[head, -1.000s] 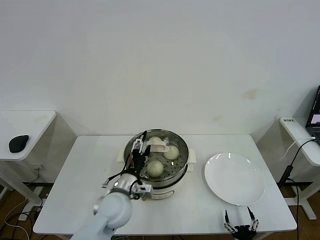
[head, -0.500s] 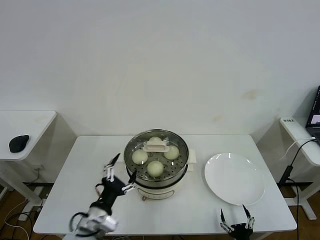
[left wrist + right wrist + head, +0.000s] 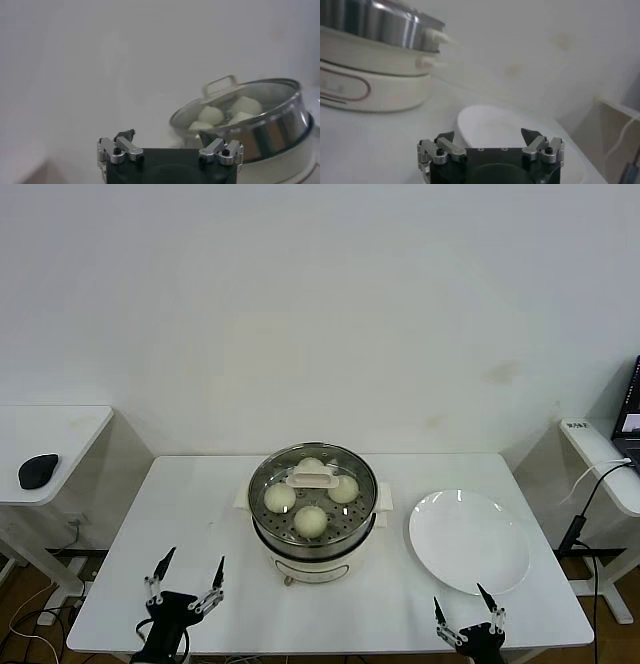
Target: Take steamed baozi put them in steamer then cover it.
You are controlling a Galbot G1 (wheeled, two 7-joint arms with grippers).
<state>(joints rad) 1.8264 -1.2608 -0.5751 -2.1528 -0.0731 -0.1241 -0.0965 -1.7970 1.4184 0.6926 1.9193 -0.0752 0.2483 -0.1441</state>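
baozi [image 3: 311, 521]: 4 | steamer [image 3: 300, 562]: 1 | lid [image 3: 312, 476]: 1 | plate [image 3: 470, 542]: 1 | table [image 3: 180, 514]: 1

White table [image 3: 180, 514] in the middle, plain white wall [image 3: 320, 304] behind it. Flat white plate [image 3: 468, 541] on the table's right part, bare. Side desk [image 3: 60, 434] at far left with a black mouse [image 3: 37, 470] on it. Another desk [image 3: 600, 459] at far right, cable [image 3: 585, 514] hanging off it.

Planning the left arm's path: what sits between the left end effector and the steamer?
Nothing: the head view shows only bare white table between the open left end effector and the lidded steamer.
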